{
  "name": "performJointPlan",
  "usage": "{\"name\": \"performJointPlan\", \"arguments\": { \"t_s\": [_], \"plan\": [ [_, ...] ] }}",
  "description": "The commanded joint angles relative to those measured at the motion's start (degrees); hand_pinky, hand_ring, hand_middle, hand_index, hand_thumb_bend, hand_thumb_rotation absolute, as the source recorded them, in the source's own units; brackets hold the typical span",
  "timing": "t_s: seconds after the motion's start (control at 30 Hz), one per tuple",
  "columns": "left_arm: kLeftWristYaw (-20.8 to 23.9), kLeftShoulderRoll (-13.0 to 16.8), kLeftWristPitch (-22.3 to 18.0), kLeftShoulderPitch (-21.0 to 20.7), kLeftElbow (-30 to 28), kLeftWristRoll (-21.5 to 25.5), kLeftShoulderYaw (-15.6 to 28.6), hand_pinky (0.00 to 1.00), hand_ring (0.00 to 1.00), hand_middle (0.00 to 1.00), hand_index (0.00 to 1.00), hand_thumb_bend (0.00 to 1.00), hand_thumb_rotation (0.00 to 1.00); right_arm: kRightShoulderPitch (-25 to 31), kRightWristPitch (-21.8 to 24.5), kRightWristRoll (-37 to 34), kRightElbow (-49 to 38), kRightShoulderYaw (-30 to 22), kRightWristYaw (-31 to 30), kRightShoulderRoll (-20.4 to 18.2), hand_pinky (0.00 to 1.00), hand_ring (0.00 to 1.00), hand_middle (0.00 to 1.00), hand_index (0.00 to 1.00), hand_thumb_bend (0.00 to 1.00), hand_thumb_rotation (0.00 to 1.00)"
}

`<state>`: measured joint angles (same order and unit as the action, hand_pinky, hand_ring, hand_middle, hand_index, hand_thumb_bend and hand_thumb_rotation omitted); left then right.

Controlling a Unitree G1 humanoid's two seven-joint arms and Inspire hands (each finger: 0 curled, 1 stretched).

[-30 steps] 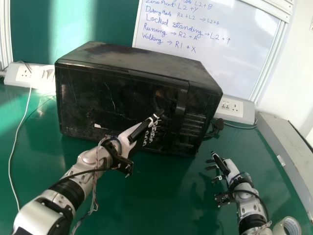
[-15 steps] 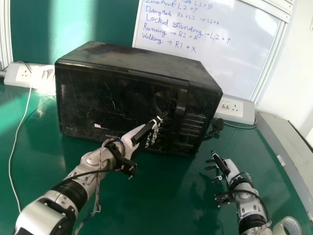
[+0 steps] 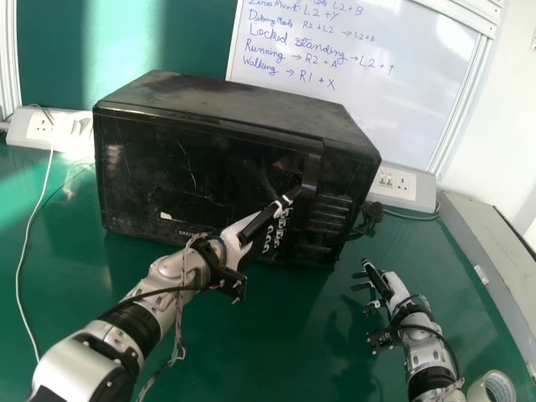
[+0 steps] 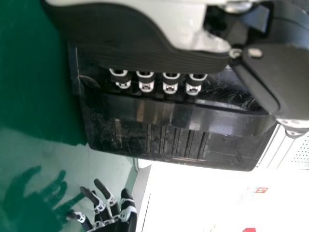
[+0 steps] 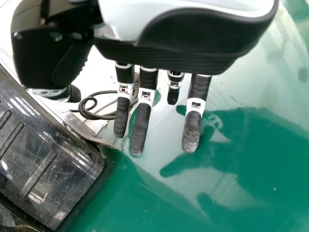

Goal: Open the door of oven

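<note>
The black oven [image 3: 193, 180] stands on the table with its door shut and an upright handle [image 3: 311, 172] near its right side. Just left of the handle's lower part is my left hand [image 3: 261, 226], open with its fingers pointing at the handle. In the left wrist view, the left hand [image 4: 146, 83] has its finger row along the edge of the handle [image 4: 183, 116]; the fingertips are hidden, so contact is unclear. My right hand [image 3: 381, 280] is held open and empty, in front of the oven's right side; the right wrist view shows the right hand's [image 5: 140, 128] extended fingers.
A tape roll [image 3: 492, 389] lies at the lower right. Along the right edge stands a long grey box [image 3: 494, 260]. Socket strips [image 3: 402, 186] flank the oven at the back, and a white cable [image 3: 32, 243] runs down the left. Behind is a whiteboard [image 3: 368, 84].
My left hand has moved rightward along the oven's front, bringing its fingers closer to the handle. My right hand and the oven have stayed in place.
</note>
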<state>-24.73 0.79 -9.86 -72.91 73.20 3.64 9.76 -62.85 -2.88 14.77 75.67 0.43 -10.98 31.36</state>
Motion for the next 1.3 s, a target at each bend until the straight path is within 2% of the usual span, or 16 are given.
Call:
{"name": "performJointPlan", "arguments": {
  "t_s": [0.0, 0.3, 0.43, 0.73, 0.9, 1.0, 1.27],
  "plan": [
    [-0.3, -0.59, 0.43, -1.28, 0.78, 0.72, 0.55, 1.0, 0.98, 0.99, 0.98, 1.0, 1.0, 1.14, 0.75, 0.04, 1.12, 0.19, -0.79, -0.82, 0.32, 0.39, 0.5, 0.64, 0.59, 1.0],
    [3.35, -2.22, -0.85, -1.66, 1.49, 0.37, 1.18, 0.92, 0.93, 0.94, 0.93, 1.0, 1.0, 1.22, 0.73, -0.05, 1.12, 0.08, -0.5, -1.02, 0.31, 0.39, 0.49, 0.64, 0.59, 1.0],
    [3.98, -2.84, -0.28, -2.07, 1.74, 0.95, 2.12, 0.91, 0.91, 0.92, 0.9, 1.0, 0.95, 1.17, 0.65, 0.23, 1.06, 0.4, -0.68, -0.97, 0.31, 0.38, 0.5, 0.64, 0.55, 1.0],
    [4.39, -3.69, 0.47, -2.93, 2.0, 0.3, 2.55, 0.82, 0.84, 0.84, 0.9, 1.0, 0.91, 1.16, 0.68, 0.17, 1.09, 0.33, -0.71, -1.03, 0.32, 0.4, 0.51, 0.64, 0.56, 1.0],
    [3.98, -4.21, 0.55, -3.27, 2.11, -0.34, 1.98, 0.82, 0.83, 0.83, 0.92, 1.0, 0.96, 1.2, 0.44, -0.04, 1.07, 0.16, -1.08, -1.05, 0.32, 0.41, 0.52, 0.65, 0.55, 1.0],
    [4.02, -4.5, 0.21, -3.31, 2.14, -0.54, 1.81, 0.8, 0.82, 0.82, 0.92, 1.0, 0.95, 1.25, 0.34, -0.04, 1.08, 0.13, -0.98, -1.09, 0.32, 0.4, 0.51, 0.64, 0.56, 1.0],
    [4.02, -4.66, 0.18, -3.31, 2.31, -0.64, 1.82, 0.76, 0.78, 0.8, 0.86, 1.0, 0.94, 1.02, 0.94, 0.01, 1.14, 0.16, -0.57, -1.24, 0.32, 0.4, 0.5, 0.64, 0.56, 1.0]
  ]
}}
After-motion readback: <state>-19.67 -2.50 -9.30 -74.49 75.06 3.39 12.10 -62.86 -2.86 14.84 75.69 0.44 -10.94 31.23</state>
